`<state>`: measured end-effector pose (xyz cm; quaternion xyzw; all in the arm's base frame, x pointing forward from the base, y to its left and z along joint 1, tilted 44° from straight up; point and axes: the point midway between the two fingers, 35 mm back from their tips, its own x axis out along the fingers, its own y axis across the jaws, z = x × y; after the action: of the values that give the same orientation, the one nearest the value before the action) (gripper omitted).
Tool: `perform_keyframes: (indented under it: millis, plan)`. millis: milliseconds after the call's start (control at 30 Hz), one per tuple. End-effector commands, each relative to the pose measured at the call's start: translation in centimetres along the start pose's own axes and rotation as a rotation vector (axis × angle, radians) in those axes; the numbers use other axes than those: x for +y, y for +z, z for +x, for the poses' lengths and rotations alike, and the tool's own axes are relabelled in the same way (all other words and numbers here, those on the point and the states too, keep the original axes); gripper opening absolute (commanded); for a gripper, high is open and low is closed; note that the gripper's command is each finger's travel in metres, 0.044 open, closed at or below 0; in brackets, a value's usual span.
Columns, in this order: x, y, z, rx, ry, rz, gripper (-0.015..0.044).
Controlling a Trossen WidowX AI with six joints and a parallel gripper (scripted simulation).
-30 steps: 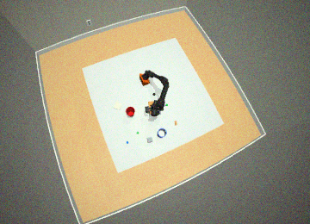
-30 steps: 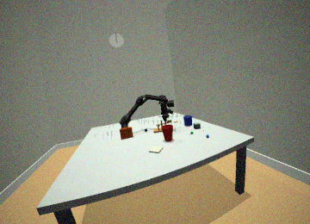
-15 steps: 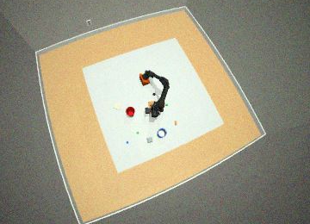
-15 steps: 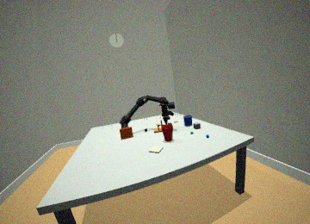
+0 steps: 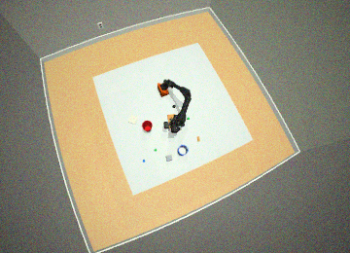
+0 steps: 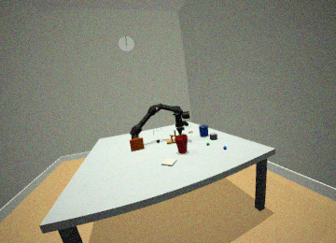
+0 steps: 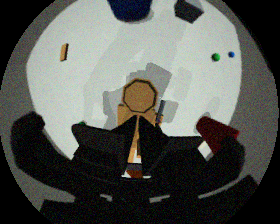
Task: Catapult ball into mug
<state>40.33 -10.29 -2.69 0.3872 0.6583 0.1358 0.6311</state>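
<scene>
The tan catapult stands under the arm, its eight-sided cup towards the blue mug in the wrist view. No ball shows in the cup. The blue mug stands upright beyond it. My gripper is shut, its tips just over the catapult behind the cup; nothing shows between them. Small balls lie apart on the table: a green one, a blue one and a black piece.
A red mug stands beside the catapult. A grey block is near the blue mug. A tan block, a cream square and an orange box also show.
</scene>
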Motion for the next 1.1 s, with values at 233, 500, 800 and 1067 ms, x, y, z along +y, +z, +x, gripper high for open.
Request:
perform_keyframes:
  millis: [233,500,800,1067]
  plan:
    - [0.4,1.7,-2.2,0.013,0.007,0.001,0.0263]
    - [0.5,2.6,-7.8,-0.065,-0.057,-0.037,0.0440]
    - [0.2,1.2,-10.5,-0.082,-0.080,-0.039,0.0440]
    - [0.1,-4.7,-9.2,-0.027,-0.031,-0.010,0.0440]
